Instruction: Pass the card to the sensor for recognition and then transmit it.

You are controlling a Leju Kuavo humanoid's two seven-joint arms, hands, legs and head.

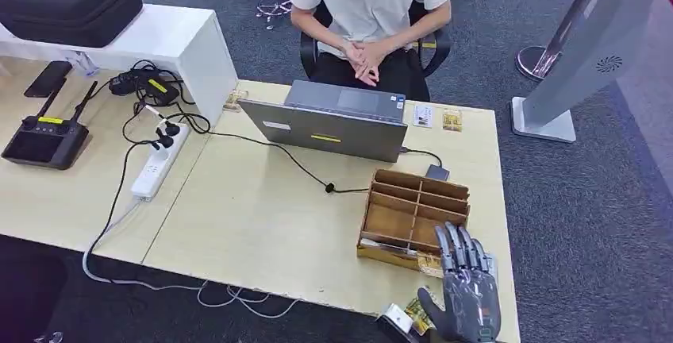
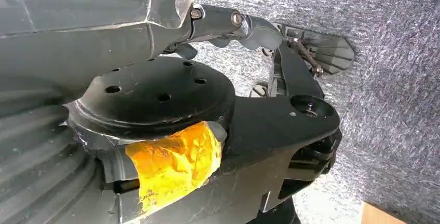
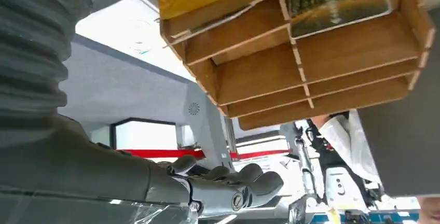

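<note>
- The right hand [image 1: 468,291] is seen at the table's near edge, fingers extended and apart over the brown wooden slotted card organiser [image 1: 413,212], holding nothing.
- A picture card [image 3: 337,1] lies in one compartment, partly cut off.
- The left hand's [image 2: 270,29] grip cannot be told.

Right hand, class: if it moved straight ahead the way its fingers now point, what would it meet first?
Probably the wooden organizer. In the head view the right hand sits at the table's near edge, fingers pointing at the organizer's near side, already overlapping it. Height above the table is unclear, so it might pass over.
</note>
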